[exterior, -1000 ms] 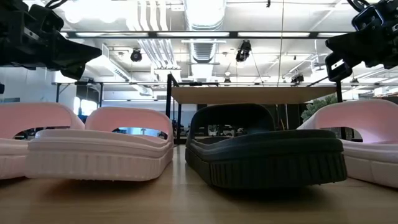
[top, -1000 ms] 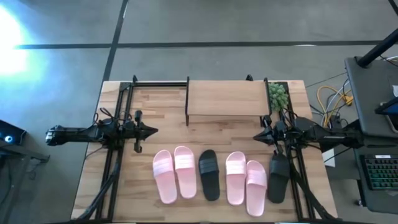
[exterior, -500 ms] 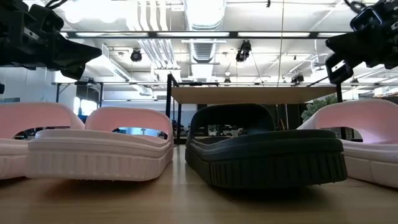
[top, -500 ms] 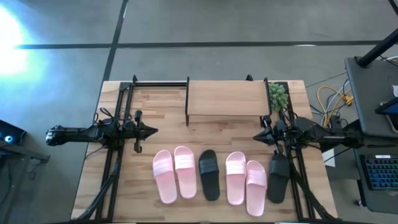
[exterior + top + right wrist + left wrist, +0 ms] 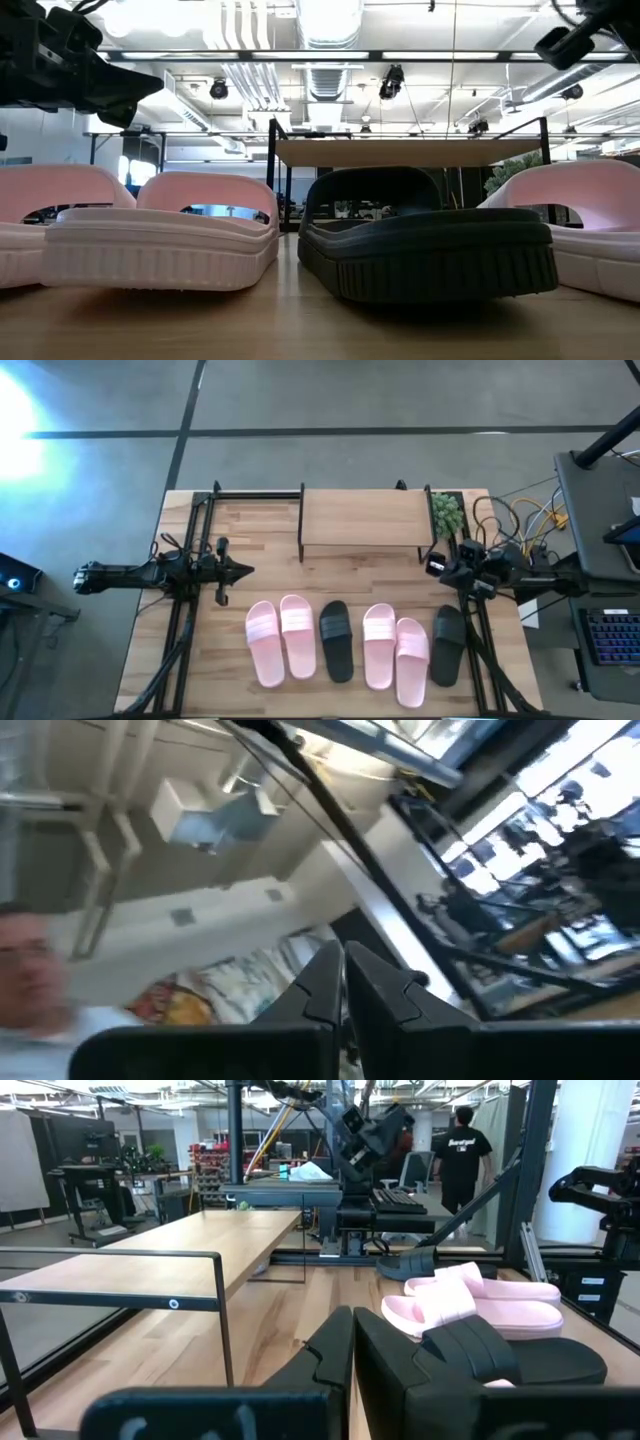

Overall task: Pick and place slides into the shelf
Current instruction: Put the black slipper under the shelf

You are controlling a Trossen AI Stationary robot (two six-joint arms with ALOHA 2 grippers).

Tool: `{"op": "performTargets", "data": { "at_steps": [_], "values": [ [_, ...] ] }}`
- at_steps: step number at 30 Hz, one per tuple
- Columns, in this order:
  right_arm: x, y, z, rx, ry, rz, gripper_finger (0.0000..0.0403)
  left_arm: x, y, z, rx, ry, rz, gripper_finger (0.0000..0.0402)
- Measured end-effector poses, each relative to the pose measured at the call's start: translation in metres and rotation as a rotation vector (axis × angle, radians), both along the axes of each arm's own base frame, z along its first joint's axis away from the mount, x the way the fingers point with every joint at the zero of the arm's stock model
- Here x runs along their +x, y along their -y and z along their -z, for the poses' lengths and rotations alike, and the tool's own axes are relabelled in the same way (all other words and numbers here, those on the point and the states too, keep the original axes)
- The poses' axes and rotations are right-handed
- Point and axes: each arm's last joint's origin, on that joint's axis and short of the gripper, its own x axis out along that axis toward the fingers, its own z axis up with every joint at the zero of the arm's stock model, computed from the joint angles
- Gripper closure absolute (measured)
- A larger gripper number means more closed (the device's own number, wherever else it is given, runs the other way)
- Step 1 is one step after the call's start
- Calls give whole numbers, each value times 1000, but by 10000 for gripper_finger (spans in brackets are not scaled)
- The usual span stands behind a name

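Note:
Six slides lie sole-down in a row near the table's near edge: two pink (image 5: 263, 643) (image 5: 297, 635), a black one (image 5: 336, 640), two pink (image 5: 379, 645) (image 5: 411, 658), and another black one (image 5: 447, 645). The shelf (image 5: 362, 518) stands on thin black legs at the far edge, its wood top bare. My left gripper (image 5: 246, 570) hovers shut at the table's left, level, pointing right, and holds nothing (image 5: 350, 1355). My right gripper (image 5: 430, 566) is shut and empty above the right black slide, tipped upward (image 5: 562, 45); its wrist view shows ceiling (image 5: 342, 970).
A small green plant (image 5: 447, 512) stands right of the shelf. Black metal frames run along the table's left (image 5: 190, 550) and right sides. Cables (image 5: 525, 520) and a keyboard (image 5: 612, 635) lie beyond the right edge. Bare wood lies between shelf and slides.
My right gripper has drawn back toward the table's right edge, risen and tipped its fingers upward, staying shut. The slides and the shelf have not moved.

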Motion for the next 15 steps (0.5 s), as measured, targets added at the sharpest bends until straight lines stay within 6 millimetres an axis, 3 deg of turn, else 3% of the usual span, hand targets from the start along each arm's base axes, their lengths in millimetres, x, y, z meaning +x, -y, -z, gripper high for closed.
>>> {"op": "performTargets", "data": {
  "at_steps": [4,15],
  "values": [
    [12,-5,-6,-59,-168,-12,392,0,0,0,0,1,0,402],
    [75,-42,-69,-260,-1085,-32,392,0,0,0,0,0,1,402]
  ]
}}
